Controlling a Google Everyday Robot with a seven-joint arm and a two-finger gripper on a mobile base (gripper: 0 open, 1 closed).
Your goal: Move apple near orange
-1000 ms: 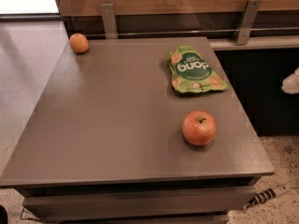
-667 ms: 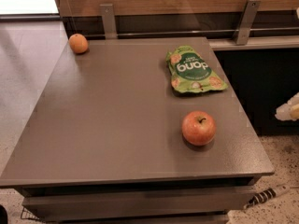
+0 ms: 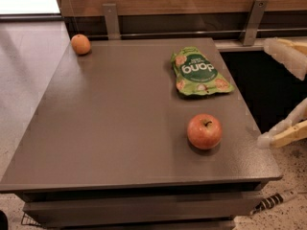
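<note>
Our table (image 3: pixel 110 128) is a wide grey slab with drop-offs at its near and right edges. That is the main hazard, since anything round we nudge can run off it. Our gripper (image 3: pixel 266 92) hangs off the table's right side, just right of the apple, with its two pale fingers spread wide and nothing between them. Coming in sideways from there, we judge that a finger could knock the apple before closing around it and send it rolling left or toward the near edge. The green bag (image 3: pixel 199 73) lies just beyond the apple, and an approach too far in could catch and drag it. The apple (image 3: pixel 205 131) sits stem up near the near right corner, free on the surface. The orange (image 3: pixel 80 44) rests at the far left corner, well apart and close to the edge. Setting the apple down against it could push it off.
</note>
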